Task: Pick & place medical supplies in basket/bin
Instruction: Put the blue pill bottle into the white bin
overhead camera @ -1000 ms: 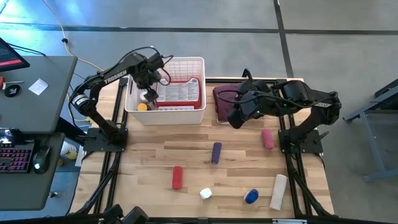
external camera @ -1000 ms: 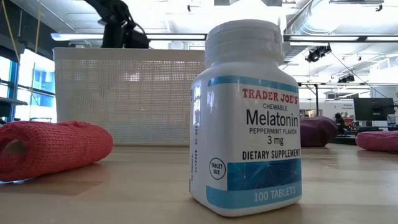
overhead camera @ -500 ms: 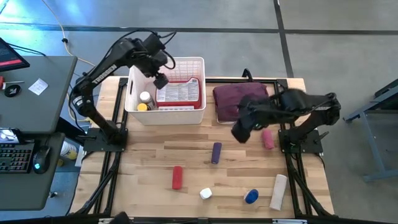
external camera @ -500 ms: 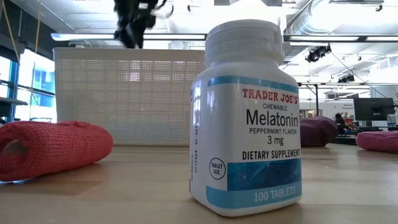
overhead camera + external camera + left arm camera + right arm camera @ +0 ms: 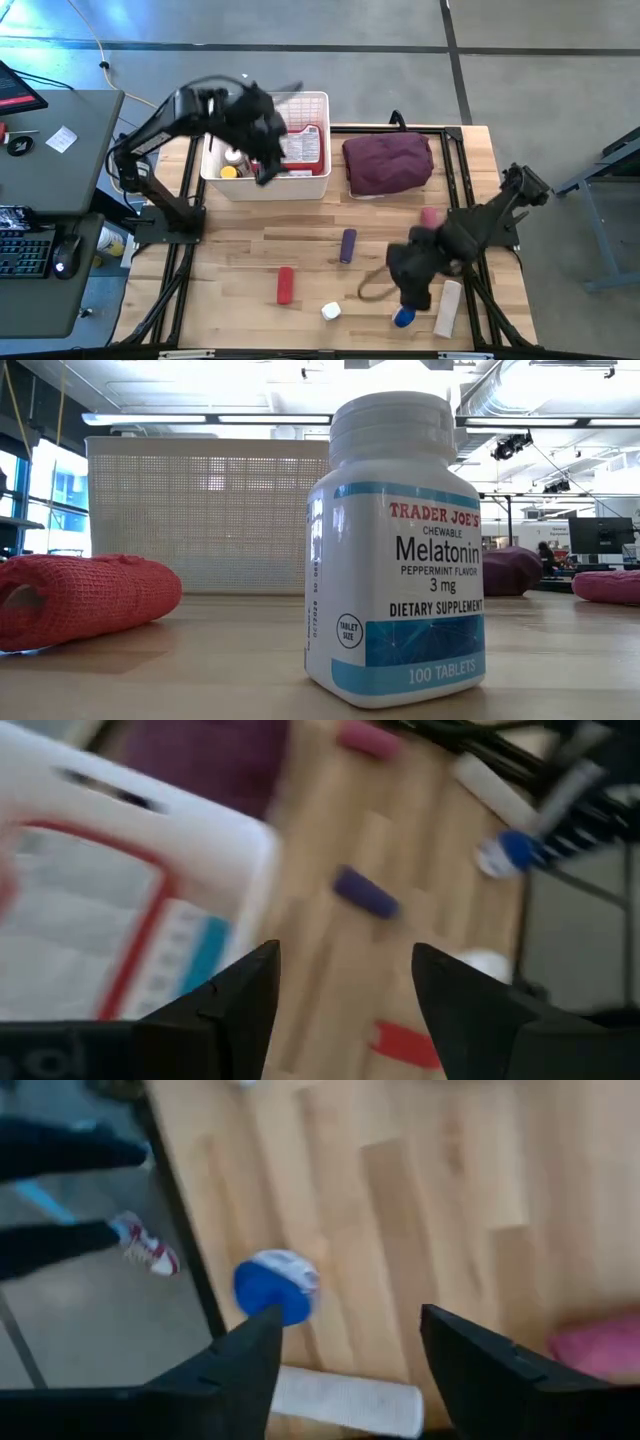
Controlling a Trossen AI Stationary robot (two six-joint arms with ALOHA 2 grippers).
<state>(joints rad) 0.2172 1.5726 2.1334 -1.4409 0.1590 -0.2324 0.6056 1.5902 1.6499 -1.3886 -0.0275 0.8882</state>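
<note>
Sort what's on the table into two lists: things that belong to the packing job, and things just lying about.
Part of the job:
white basket
purple cylinder
red cylinder
pink cylinder
white cylinder
blue-capped bottle
small white bottle

Just lying about:
maroon cloth bundle

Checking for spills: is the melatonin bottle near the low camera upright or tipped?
Upright. In the low view the melatonin bottle stands on its base on the table, white cap on top, label text level.
</note>
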